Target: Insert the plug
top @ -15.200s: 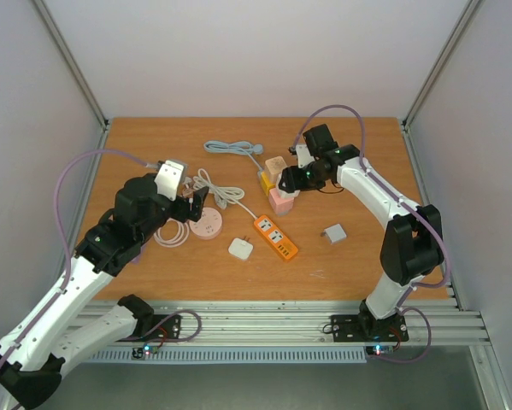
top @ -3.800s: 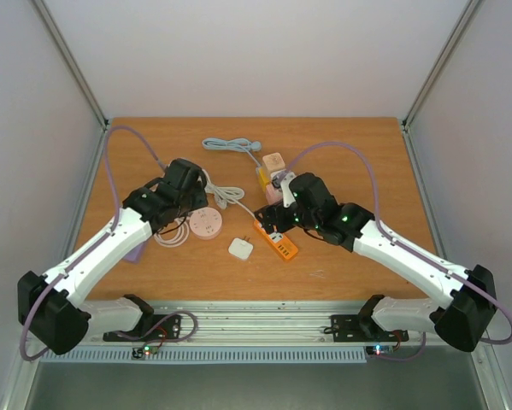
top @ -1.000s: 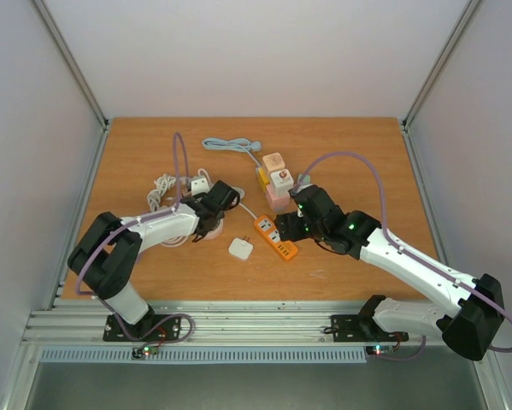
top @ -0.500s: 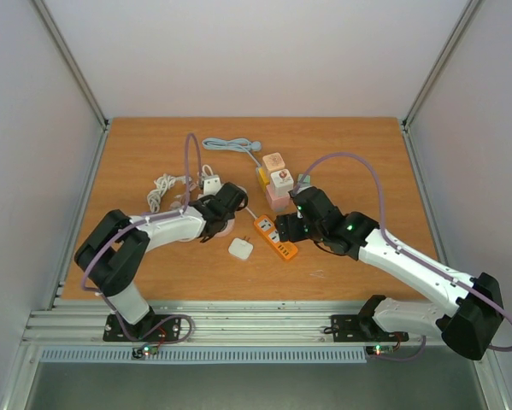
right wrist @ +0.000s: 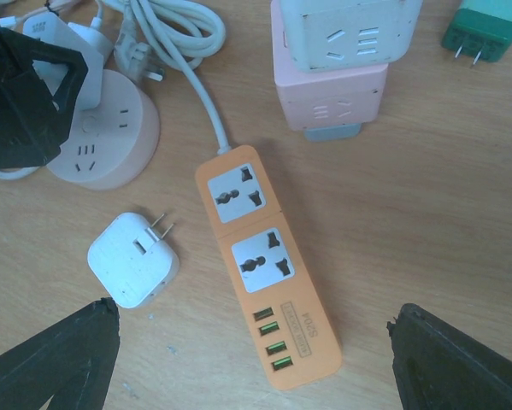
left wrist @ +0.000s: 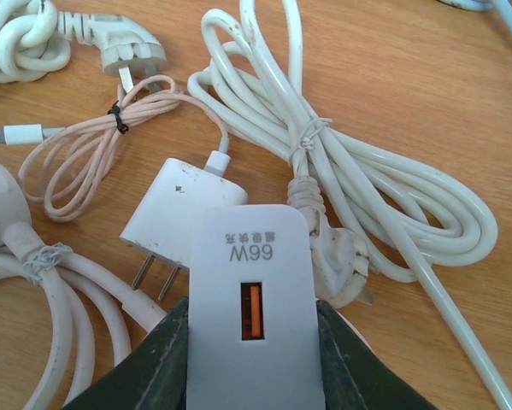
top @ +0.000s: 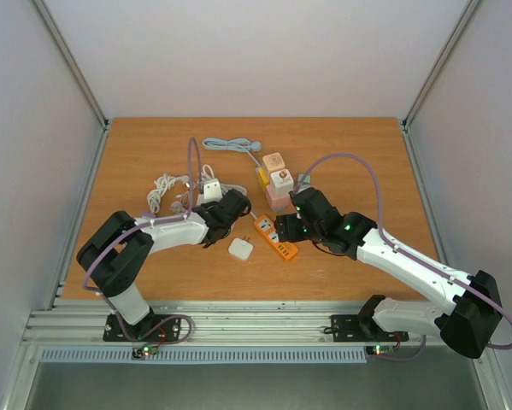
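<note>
My left gripper (left wrist: 251,342) is shut on the plug, a white charger block (left wrist: 251,299) marked 66W with an orange USB port. In the right wrist view it hangs at the top left, over the far edge of a round pink socket (right wrist: 106,145). From above, that gripper (top: 224,211) sits left of the orange power strip (top: 275,237). My right gripper (right wrist: 256,359) is open above the strip (right wrist: 264,265), one finger on each side, touching nothing. The strip has two sockets and several USB ports.
A white square adapter (right wrist: 134,260) lies prongs up, left of the strip. Stacked cube sockets (right wrist: 332,77) and a green plug (right wrist: 482,30) lie beyond it. A coiled white cable (left wrist: 367,188) and a pink cable with a small adapter (left wrist: 183,209) lie past the charger.
My left arm has moved down and to the right, and its gripper has closed on the charger. The right gripper has moved toward the strip and opened wider.
</note>
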Controlling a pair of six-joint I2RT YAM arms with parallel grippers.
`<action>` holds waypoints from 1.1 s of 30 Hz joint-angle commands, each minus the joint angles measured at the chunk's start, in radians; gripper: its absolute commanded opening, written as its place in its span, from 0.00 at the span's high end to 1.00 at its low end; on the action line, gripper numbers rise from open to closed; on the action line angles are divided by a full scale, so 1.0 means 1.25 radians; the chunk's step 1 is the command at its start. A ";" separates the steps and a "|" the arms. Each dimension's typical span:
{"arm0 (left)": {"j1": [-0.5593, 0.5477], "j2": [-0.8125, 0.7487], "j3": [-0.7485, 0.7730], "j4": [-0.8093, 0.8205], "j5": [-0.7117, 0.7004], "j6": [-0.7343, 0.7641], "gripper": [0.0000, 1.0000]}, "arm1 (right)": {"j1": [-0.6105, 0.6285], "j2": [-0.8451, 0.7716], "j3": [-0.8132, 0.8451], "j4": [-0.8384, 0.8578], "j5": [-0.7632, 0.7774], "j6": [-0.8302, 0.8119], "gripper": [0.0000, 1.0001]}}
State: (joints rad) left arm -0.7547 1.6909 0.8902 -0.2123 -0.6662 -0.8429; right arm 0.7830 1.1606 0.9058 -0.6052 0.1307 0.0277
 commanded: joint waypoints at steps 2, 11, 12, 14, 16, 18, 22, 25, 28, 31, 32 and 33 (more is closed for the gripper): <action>-0.024 0.112 -0.065 -0.120 0.190 -0.078 1.00 | 0.003 0.006 -0.008 0.019 0.001 0.016 0.13; -0.047 0.144 -0.020 -0.204 0.141 -0.102 1.00 | 0.004 0.004 -0.013 0.020 0.000 0.032 0.13; -0.047 0.141 -0.020 -0.204 0.144 -0.100 0.99 | 0.003 0.003 -0.013 0.021 -0.001 0.032 0.13; -0.047 0.122 -0.021 -0.209 0.142 -0.103 0.99 | 0.003 0.000 -0.012 0.019 -0.003 0.033 0.13; -0.048 0.087 -0.013 -0.223 0.137 -0.106 0.92 | 0.003 -0.002 -0.011 0.016 -0.003 0.032 0.13; -0.047 0.045 0.005 -0.244 0.136 -0.104 0.78 | 0.003 -0.002 -0.011 0.012 -0.004 0.030 0.13; -0.042 -0.044 0.064 -0.301 0.121 -0.092 0.51 | 0.003 0.000 -0.009 0.010 -0.013 0.029 0.13; -0.037 -0.106 0.104 -0.339 0.103 -0.081 0.34 | 0.004 0.000 -0.008 0.011 -0.026 0.032 0.13; -0.030 -0.161 0.119 -0.352 0.097 -0.062 0.27 | 0.005 0.003 -0.009 0.012 -0.036 0.035 0.13; -0.010 -0.225 0.112 -0.355 0.105 -0.035 0.24 | 0.004 0.014 -0.007 0.012 -0.051 0.033 0.13; 0.003 -0.246 0.104 -0.351 0.115 -0.025 0.24 | 0.005 0.019 -0.005 0.013 -0.057 0.033 0.13; 0.018 -0.272 0.094 -0.342 0.132 -0.012 0.23 | 0.004 0.027 -0.003 0.013 -0.063 0.034 0.13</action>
State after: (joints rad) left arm -0.7792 1.4483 1.0142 -0.6174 -0.5331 -0.9085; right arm 0.7830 1.1667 0.8951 -0.5934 0.0845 0.0532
